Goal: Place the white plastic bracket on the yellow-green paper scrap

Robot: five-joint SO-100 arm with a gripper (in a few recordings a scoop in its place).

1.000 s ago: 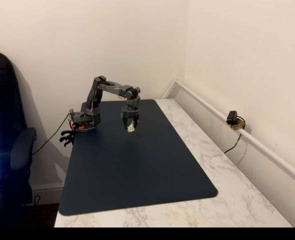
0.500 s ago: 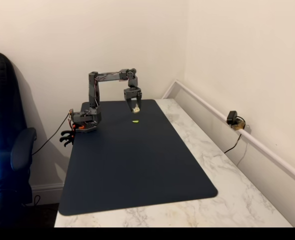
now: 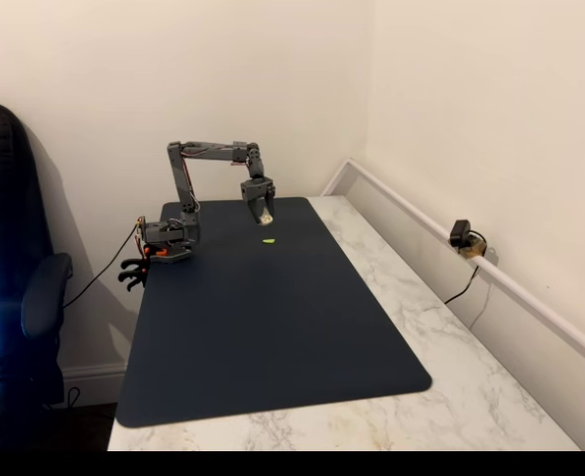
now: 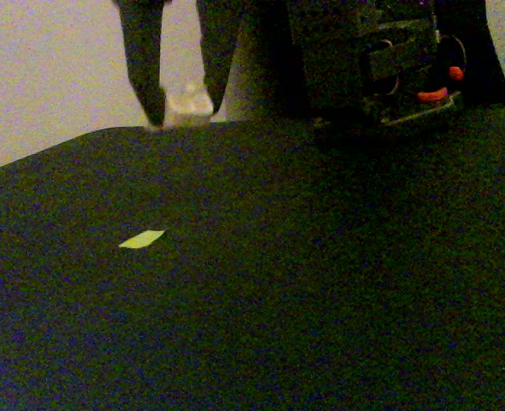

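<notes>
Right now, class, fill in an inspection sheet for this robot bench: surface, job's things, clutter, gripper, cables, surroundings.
Surface: dark blue mat on a marble-patterned table.
Job's things: white plastic bracket held between the fingers, raised off the mat; yellow-green paper scrap flat on the mat, apart from the bracket.
Clutter: nothing seen.
Gripper: gripper shut on the bracket, pointing down, above the mat near the scrap.
Cables: one black cable from the arm's base; another from the small camera at the wall rail.
Surroundings: pale walls, dark chair.

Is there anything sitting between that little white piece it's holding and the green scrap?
Nothing visible. The gripper holds the white plastic bracket in the air, with bare dark mat around the yellow-green paper scrap.
</notes>
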